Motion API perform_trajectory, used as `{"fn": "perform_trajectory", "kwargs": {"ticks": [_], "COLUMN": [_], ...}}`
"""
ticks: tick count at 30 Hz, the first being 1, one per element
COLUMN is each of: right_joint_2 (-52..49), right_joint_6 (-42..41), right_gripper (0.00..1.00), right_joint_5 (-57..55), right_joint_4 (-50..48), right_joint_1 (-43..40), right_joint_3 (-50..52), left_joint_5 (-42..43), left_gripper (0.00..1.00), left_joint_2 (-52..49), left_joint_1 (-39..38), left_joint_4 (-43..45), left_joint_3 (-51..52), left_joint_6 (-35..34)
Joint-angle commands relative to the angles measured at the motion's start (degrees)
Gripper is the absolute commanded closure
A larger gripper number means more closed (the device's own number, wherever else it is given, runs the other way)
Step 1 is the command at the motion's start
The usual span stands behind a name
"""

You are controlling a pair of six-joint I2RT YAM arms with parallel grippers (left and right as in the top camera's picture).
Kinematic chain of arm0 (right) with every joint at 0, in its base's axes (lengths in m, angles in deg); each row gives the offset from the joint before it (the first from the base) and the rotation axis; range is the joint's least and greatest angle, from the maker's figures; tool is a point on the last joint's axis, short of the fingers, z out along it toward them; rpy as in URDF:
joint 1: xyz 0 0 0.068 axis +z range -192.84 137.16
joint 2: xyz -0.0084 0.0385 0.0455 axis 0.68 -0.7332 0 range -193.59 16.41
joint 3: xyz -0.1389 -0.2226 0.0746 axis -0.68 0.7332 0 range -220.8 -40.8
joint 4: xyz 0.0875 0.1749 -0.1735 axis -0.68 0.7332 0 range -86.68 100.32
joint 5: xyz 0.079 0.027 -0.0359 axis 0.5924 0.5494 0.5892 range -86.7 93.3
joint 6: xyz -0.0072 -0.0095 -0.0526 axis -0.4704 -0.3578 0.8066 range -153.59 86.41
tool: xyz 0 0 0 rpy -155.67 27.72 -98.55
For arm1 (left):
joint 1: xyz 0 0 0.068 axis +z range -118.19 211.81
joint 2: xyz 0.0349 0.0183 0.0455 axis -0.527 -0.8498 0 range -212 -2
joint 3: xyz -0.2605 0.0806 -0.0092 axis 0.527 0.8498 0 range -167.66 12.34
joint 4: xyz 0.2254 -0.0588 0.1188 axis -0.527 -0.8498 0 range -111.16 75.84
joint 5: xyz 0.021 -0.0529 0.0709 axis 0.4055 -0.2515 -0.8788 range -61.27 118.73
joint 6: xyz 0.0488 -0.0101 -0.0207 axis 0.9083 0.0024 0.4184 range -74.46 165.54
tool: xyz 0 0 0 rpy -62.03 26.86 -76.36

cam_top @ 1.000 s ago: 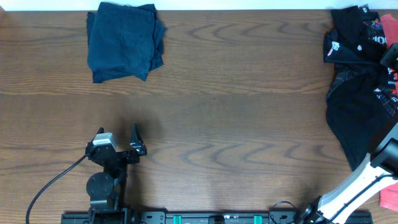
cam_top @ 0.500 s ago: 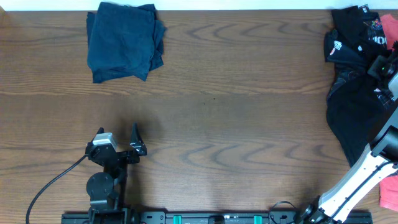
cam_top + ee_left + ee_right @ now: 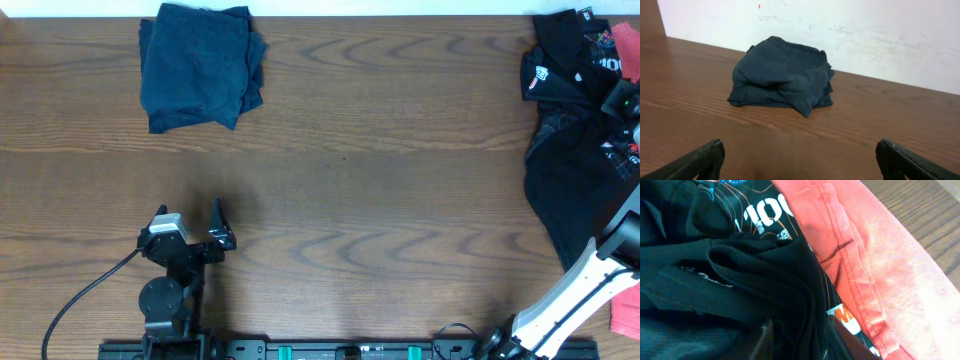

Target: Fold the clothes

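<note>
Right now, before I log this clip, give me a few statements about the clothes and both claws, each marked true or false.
1. A folded navy shirt lies on the table near its far edge, on the left. True.
2. The left claw grips that shirt. False: it is open, empty and short of the shirt.
3. The right claw is down in the heap of black clothes. True.
4. That heap is stacked neatly. False: it is crumpled and unfolded.
5. No red cloth shows anywhere. False: coral-red fabric lies against the black clothes.
</note>
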State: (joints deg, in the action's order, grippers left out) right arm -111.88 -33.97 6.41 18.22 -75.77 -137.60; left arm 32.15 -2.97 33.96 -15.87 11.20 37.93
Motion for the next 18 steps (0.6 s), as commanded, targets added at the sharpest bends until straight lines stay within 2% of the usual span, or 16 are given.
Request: {"fn": "perform_trajectory", "kwargs": {"ticks": [1,8,18], "right_joint_2": [0.9,0.7,-1.9], "right_joint_6": [0.3,0.5,0.7], "right_gripper": [0.69,0.76,0.72], "right_joint_5": [-0.1,-0.3,-0.3], "right_joint_4": [0.5,0.8,0.7], "right_joint_1": [0.3,0.3,0.2], "right_joint_3": [-0.7,-0.7,-0.4], "left_joint_5": [0.0,0.0,0.0], "left_gripper": [0.02,0.02,0.02], "left_joint_2": [-0.1,-0.1,-0.1], "left_joint_1": [0.2,0.2,0.2], "left_joint_4": [-2.1,-2.1,-2.1], "left_joint_3": [0.9,0.9,0.9], "left_joint_6": [0.3,0.3,0.3]}}
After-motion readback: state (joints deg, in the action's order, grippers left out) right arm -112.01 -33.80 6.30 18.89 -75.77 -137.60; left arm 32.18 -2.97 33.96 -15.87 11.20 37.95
